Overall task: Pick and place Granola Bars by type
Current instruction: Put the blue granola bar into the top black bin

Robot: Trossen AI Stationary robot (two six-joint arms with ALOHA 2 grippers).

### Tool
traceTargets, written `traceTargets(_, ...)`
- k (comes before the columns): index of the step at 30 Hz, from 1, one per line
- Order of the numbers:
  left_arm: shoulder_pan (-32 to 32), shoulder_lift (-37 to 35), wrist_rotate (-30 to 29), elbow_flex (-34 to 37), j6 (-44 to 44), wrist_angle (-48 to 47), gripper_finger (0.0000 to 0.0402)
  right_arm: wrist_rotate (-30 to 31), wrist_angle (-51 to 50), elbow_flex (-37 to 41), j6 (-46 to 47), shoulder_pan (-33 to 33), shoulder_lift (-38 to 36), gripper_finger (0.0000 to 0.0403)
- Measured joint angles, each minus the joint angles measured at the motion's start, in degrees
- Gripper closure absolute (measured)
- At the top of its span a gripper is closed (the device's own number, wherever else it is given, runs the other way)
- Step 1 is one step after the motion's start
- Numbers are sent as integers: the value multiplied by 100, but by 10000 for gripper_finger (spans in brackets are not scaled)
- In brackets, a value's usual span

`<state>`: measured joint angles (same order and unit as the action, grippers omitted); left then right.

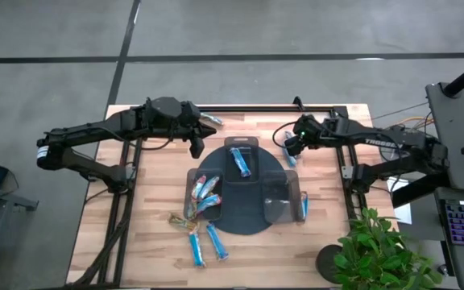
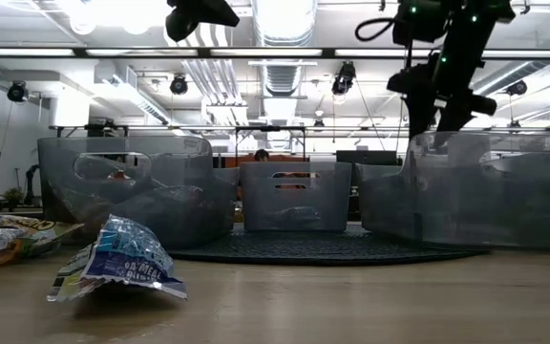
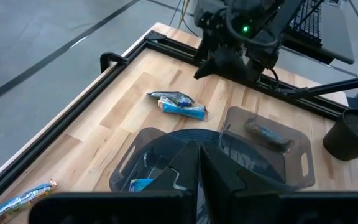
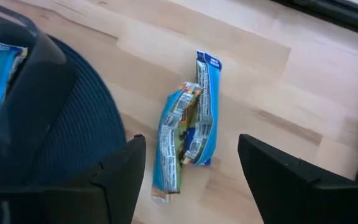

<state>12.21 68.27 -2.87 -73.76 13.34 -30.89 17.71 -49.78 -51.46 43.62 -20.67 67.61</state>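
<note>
Two blue-wrapped granola bars [image 4: 188,134] lie side by side on the wood by the tray's far right, also seen in the high view [image 1: 289,155]. My right gripper [image 4: 191,144] hovers above them, open, a finger on either side, touching nothing. My left gripper [image 1: 196,145] is shut and empty above the table, left of the far bin; its closed fingers [image 3: 199,165] show in the left wrist view. Several blue bars [image 1: 206,193] lie in the left bin and one [image 1: 241,162] in the far bin.
The dark round tray [image 1: 244,217] carries three clear bins; the right bin [image 1: 283,197] is empty. Loose bars lie near the front edge [image 1: 206,244] and one by the far rail [image 1: 208,120]. A potted plant [image 1: 377,258] stands at the near right corner.
</note>
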Motion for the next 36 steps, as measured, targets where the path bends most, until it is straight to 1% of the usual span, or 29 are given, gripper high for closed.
traceTargets(8, 2, 0, 15, 0, -87, 0, 401, 58, 463, 380, -9, -108, 0, 161)
traceTargets(15, 2, 0, 13, 0, -96, 0, 401, 453, 820, 806, -65, -116, 0, 161)
traceTargets(24, 0, 0, -9, 0, -96, 0, 401, 483, 2261, 1755, -84, -114, 0, 161)
traceTargets(31, 4, 0, -13, 0, -98, 0, 401, 542, 2369, 2142, -138, -114, 0, 161)
traceTargets(36, 4, 0, -175, 0, -101, 0, 401, 540, 2687, 2389, -140, -109, 0, 161)
